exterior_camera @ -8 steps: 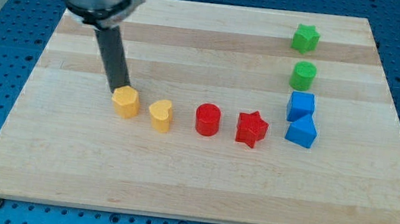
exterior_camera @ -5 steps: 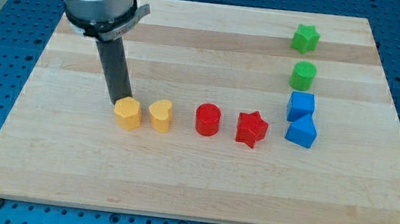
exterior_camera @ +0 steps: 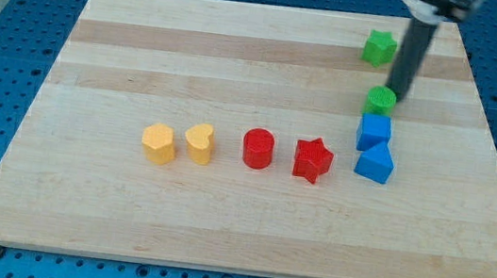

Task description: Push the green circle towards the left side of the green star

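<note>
The green circle (exterior_camera: 379, 101) sits on the wooden board at the view's right, just above a blue cube (exterior_camera: 374, 132). The green star (exterior_camera: 379, 48) lies above it near the board's top edge. The dark rod comes down from the view's top right, and my tip (exterior_camera: 392, 97) rests at the green circle's upper right edge, touching or nearly touching it. The tip is below and right of the green star.
A second blue block (exterior_camera: 375, 163) lies below the blue cube. A red star (exterior_camera: 312, 159), a red cylinder (exterior_camera: 258, 148), a yellow heart (exterior_camera: 199, 142) and a yellow hexagon-like block (exterior_camera: 159, 142) form a row across the board's middle.
The rod has left the yellow blocks at the left and now stands at the right by the green circle. The green circle sits slightly lower and rightwards, closer to the blue cube.
</note>
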{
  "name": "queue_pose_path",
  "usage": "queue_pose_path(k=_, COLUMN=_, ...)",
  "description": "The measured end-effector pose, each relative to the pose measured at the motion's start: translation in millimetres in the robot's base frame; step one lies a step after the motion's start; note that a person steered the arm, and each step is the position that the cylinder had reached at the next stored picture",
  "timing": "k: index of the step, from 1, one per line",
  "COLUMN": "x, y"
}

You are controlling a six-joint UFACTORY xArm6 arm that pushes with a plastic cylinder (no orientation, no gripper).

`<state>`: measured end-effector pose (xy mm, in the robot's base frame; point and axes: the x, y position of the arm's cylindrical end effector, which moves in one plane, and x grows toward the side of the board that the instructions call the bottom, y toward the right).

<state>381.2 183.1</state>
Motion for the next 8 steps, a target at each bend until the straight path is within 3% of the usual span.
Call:
queue_pose_path(k=2, x=35.3, y=13.3)
queue_pose_path(k=4, x=1.6, y=-90.1)
queue_pose_path(k=6, x=27.5, y=-124.4)
queue_pose_path(k=7, x=-6.4, y=-180.6)
queue_pose_path(k=8, x=-36.9, y=-185.8)
